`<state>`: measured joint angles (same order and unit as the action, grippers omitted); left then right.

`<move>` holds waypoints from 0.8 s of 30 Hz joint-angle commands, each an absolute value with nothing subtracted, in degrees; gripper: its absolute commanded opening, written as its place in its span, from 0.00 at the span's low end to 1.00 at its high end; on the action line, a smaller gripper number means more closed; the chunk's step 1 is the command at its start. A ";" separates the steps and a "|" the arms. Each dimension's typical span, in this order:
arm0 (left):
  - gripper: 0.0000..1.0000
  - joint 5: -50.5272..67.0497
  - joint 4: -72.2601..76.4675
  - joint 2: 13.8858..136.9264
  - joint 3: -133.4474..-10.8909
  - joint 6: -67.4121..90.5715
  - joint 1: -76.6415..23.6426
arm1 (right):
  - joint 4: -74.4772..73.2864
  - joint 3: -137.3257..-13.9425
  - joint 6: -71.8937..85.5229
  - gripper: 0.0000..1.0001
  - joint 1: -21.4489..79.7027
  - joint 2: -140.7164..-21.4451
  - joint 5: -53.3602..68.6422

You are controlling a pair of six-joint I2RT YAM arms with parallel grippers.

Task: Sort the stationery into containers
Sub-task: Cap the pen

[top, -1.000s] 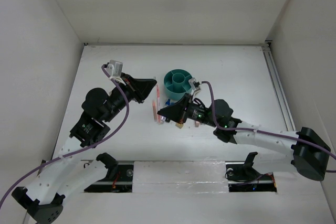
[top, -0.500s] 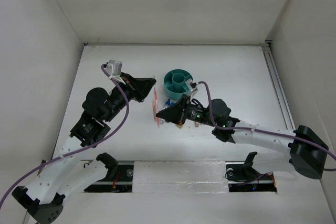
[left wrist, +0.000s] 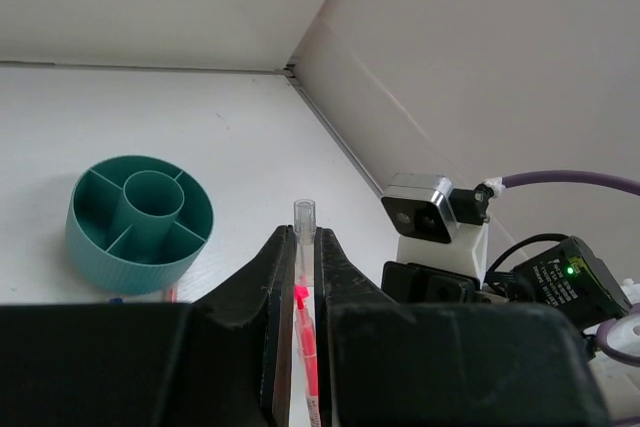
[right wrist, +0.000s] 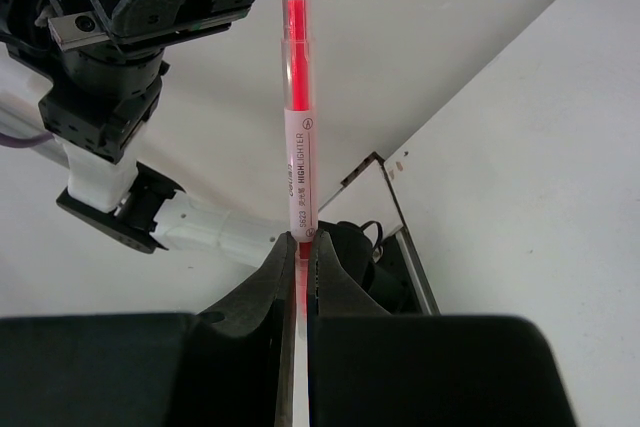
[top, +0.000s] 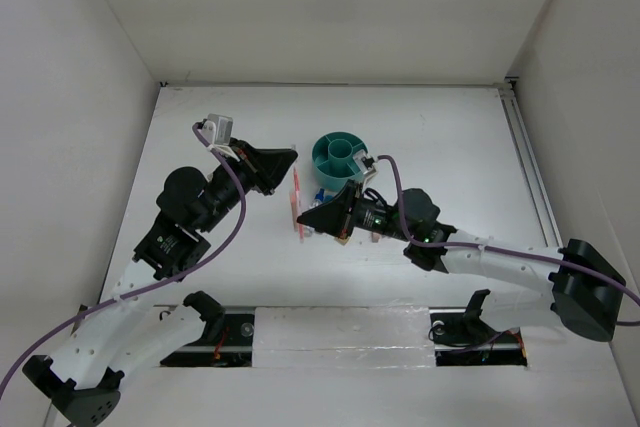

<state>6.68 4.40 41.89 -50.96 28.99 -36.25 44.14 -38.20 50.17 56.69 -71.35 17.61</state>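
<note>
Since one second ago the right pincer [top: 305, 215] is brought a little to the left, closed on the highlighter [right wrist: 298, 147], while the left arm is not moved. In the last half second almost nothing is changed. The pink highlighter is now held in the air above the bench [top: 450, 137] by both arms. The right pincer is closed on one end. The left pincer [left wrist: 301, 239] is closed narrowly on the other part, and the clear cap end stands out beyond its fingertips. The teal organizer [left wrist: 135, 259] is seen upright just beside, and nothing is seen in the compartments that show.

A handover from right to left is judged to be the step in hand. Next, the right pincer should be opened and drawn back before the left arm is turned. Then the highlighter is to be carried over a compartment and lowered end first, so that it is not knocked against the rim.
</note>
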 commanded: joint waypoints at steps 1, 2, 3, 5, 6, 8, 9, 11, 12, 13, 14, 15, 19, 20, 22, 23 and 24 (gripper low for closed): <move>0.00 7.56 6.15 41.57 -50.45 28.83 -36.30 | 47.46 -40.78 49.39 0.00 56.60 -70.75 17.49; 0.00 7.56 6.15 41.57 -50.45 28.83 -36.30 | 46.94 -40.78 49.39 0.00 56.60 -70.75 17.49; 0.00 8.08 6.15 41.57 -50.45 28.83 -36.30 | 46.93 -40.78 49.39 0.00 56.60 -70.75 17.49; 0.00 8.09 6.15 41.57 -50.45 28.83 -36.30 | 46.93 -41.31 49.39 0.00 56.60 -70.23 17.49; 0.00 8.09 6.15 41.57 -50.45 28.83 -36.30 | 46.93 -41.31 49.39 0.00 56.60 -70.22 17.49; 0.00 8.09 6.15 41.57 -50.45 28.83 -36.30 | 46.41 -41.31 48.87 0.00 56.60 -70.22 16.96; 0.00 8.61 6.15 41.57 -49.93 28.83 -36.30 | 46.41 -41.31 48.87 0.00 56.60 -70.22 16.96; 0.00 8.61 6.15 41.57 -49.92 28.83 -36.30 | 46.41 -41.31 48.87 0.00 56.60 -70.22 16.96; 0.00 8.61 6.15 41.57 -49.92 28.83 -36.30 | 46.41 -41.31 48.87 0.00 56.60 -70.22 16.96; 0.00 8.61 6.15 41.57 -49.92 28.83 -36.30 | 46.41 -41.31 48.87 0.00 56.60 -70.22 16.44; 0.00 8.61 6.15 41.57 -49.92 28.83 -36.30 | 46.41 -41.31 48.87 0.00 56.08 -70.22 16.44; 0.00 8.61 6.15 41.57 -49.92 28.83 -36.30 | 46.41 -41.31 48.87 0.00 56.07 -70.22 16.44; 0.00 8.61 6.15 41.57 -49.92 28.83 -36.30 | 46.41 -41.31 48.87 0.00 55.55 -70.22 16.44; 0.00 8.61 6.15 41.57 -49.92 28.83 -36.30 | 46.41 -41.31 48.87 0.00 55.55 -70.22 16.44; 0.00 8.61 6.15 41.05 -49.92 28.83 -36.30 | 45.88 -41.31 48.87 0.00 55.55 -70.22 16.44; 0.00 8.61 6.15 41.04 -49.92 28.83 -36.30 | 45.88 -41.31 48.87 0.00 55.55 -70.22 16.44; 0.00 8.61 6.15 41.04 -49.92 28.83 -36.30 | 45.88 -41.31 48.87 0.00 55.55 -70.22 16.44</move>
